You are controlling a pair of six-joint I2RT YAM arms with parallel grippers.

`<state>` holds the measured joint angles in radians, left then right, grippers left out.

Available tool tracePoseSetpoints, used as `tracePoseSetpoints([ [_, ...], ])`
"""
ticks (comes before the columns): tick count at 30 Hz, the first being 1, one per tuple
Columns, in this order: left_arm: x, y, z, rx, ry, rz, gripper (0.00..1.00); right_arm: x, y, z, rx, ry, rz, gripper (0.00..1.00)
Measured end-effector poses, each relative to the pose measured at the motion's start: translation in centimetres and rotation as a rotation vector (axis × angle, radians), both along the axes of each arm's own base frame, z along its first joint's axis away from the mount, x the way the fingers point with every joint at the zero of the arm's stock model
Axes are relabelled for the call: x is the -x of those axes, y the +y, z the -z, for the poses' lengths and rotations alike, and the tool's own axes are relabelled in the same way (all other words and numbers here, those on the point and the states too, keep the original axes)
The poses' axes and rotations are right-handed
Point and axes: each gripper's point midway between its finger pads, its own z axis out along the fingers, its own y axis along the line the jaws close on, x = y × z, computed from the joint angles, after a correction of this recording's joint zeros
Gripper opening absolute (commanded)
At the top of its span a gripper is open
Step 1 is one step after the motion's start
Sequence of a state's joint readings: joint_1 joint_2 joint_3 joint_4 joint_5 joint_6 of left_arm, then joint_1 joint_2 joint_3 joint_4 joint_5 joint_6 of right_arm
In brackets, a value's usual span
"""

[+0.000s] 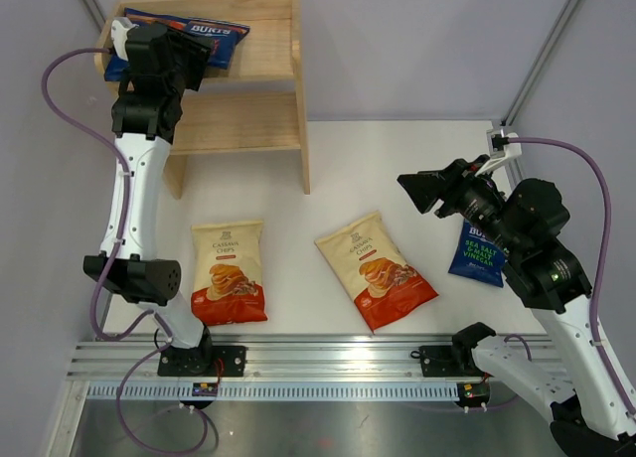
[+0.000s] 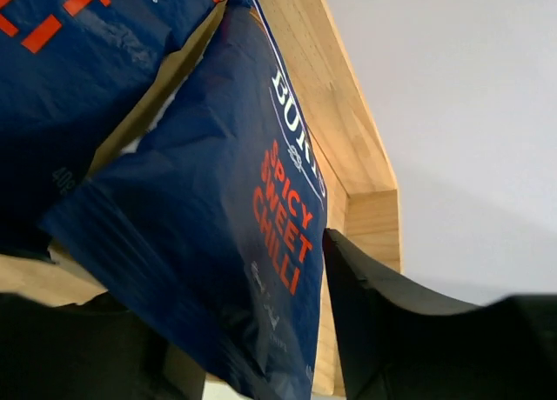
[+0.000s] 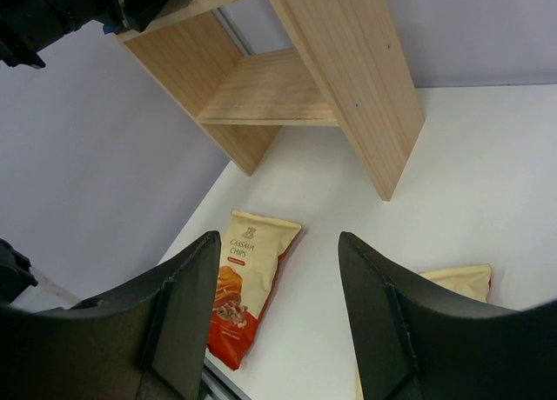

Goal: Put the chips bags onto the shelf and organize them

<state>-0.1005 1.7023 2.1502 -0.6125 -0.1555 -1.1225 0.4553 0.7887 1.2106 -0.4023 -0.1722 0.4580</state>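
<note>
The wooden shelf stands at the back left. My left gripper is over its top tier, jaws wide apart, with a blue "Spicy Sweet Chilli" BURTS bag lying tilted between the fingers. That bag rests on the top tier. A second blue bag lies beside it. Two cream cassava bags lie flat on the table. A third blue bag lies under my right arm. My right gripper hangs open and empty above the table, right of the cream bags.
The shelf's lower tier holds nothing. An aluminium rail runs along the near edge. My left arm's elbow sits just left of the left cream bag. Grey walls close in the back and both sides.
</note>
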Motion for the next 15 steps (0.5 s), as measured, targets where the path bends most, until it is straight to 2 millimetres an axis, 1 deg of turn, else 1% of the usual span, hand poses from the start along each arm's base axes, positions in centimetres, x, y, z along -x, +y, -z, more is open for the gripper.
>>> tracePoseSetpoints([
  [3, 0.9, -0.1, -0.8, -0.03, 0.008, -0.005, 0.57, 0.0, -0.1, 0.0, -0.002, 0.001, 0.006, 0.64],
  [5, 1.5, -0.1, -1.2, -0.048, 0.01, -0.006, 0.6, 0.0, -0.1, 0.0, -0.003, 0.001, 0.007, 0.64],
  [8, 1.9, 0.1, -0.7, -0.071, 0.035, -0.008, 0.58, 0.0, -0.1, 0.0, -0.002, 0.003, 0.008, 0.64],
  [9, 2.0, 0.1, -0.4, -0.078, 0.045, -0.007, 0.51, 0.0, -0.1, 0.1, 0.0, 0.005, 0.008, 0.64],
  [11, 2.2, 0.2, 0.3, -0.089, 0.064, -0.006, 0.43, 0.1, -0.2, 0.2, 0.003, 0.011, 0.008, 0.64],
  [12, 2.4, 0.2, 0.7, -0.094, 0.073, -0.005, 0.34, 0.1, -0.2, 0.3, 0.004, 0.013, 0.008, 0.64],
  [14, 2.8, 0.3, 1.7, -0.102, 0.098, -0.003, 0.26, 0.1, -0.3, 0.4, 0.006, 0.017, 0.012, 0.64],
  [15, 3.0, 0.3, 2.0, -0.106, 0.103, -0.002, 0.18, 0.1, -0.3, 0.5, 0.007, 0.019, 0.014, 0.64],
])
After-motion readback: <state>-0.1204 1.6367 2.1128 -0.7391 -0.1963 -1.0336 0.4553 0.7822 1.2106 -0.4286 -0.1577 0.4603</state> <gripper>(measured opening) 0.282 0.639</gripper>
